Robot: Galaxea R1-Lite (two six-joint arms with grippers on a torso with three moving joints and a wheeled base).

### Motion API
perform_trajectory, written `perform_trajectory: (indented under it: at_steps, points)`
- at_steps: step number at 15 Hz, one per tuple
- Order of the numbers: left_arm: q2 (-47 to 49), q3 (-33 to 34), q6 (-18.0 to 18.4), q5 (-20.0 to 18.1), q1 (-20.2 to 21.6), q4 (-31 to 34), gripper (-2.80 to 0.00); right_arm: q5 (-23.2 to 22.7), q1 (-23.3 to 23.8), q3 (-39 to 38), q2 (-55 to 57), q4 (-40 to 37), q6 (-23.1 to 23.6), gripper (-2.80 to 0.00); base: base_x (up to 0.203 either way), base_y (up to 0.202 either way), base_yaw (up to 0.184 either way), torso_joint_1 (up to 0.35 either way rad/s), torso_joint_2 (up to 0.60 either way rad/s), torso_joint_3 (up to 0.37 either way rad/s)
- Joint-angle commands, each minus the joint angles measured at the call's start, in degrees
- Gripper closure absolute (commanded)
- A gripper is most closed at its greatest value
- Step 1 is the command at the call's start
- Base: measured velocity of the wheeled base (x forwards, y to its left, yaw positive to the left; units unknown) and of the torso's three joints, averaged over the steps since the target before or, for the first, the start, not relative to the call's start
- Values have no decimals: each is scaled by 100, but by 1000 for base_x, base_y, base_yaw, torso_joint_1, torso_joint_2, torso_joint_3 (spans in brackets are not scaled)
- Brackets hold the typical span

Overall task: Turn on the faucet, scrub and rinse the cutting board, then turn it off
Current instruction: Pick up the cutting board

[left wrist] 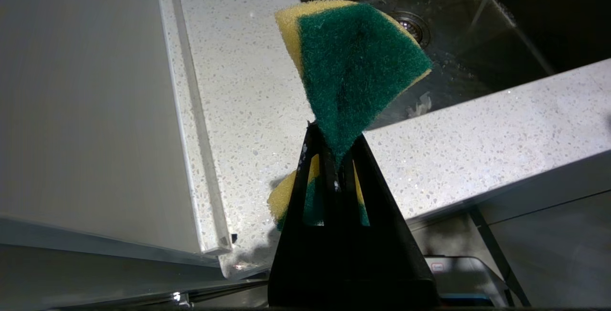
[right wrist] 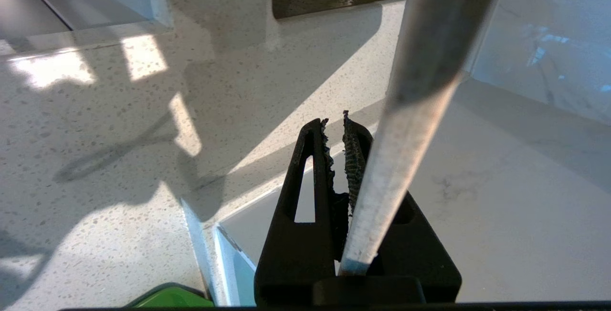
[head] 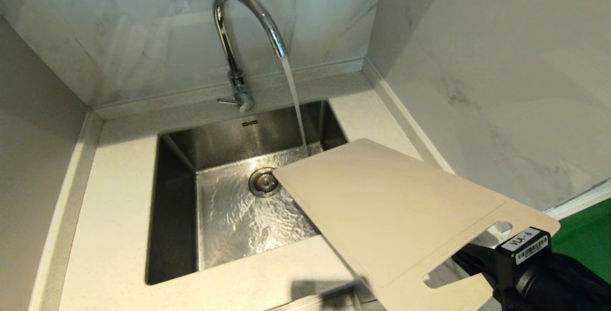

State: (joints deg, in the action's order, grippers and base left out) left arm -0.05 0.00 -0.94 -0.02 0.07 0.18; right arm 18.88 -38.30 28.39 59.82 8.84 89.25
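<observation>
The chrome faucet (head: 238, 38) is running; its stream (head: 293, 96) falls into the steel sink (head: 224, 148) just beyond the far edge of the cutting board (head: 382, 206). The pale beige board is tilted above the sink's right front corner. My right gripper (head: 470, 261) is shut on it from the right, by the slot handle. The right wrist view has the board (right wrist: 420, 72) edge-on between that gripper's (right wrist: 335, 127) fingers. My left gripper (left wrist: 336, 148), outside the head view, is shut on a yellow-and-green sponge (left wrist: 355, 62) above the counter's front left part.
The faucet's thin lever (head: 226, 101) points left at its base. Water ripples around the drain (head: 263, 182). Speckled counter (head: 119, 196) rings the sink, with marble walls behind and to the right. A bright green surface (head: 587, 239) lies at the far right.
</observation>
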Motion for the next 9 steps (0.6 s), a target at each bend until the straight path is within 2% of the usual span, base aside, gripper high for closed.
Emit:
perform_trajectory:
  at_steps: [1, 9]
  points:
    - [-3, 18, -3, 2, 1, -1, 0, 10, -2, -22, -23, 0, 66, 0, 0, 0, 0, 0, 0, 0]
    - [3, 17, -3, 2, 1, -1, 0, -86, -2, 57, -75, -225, 84, 0, 0, 0, 0, 0, 0, 0]
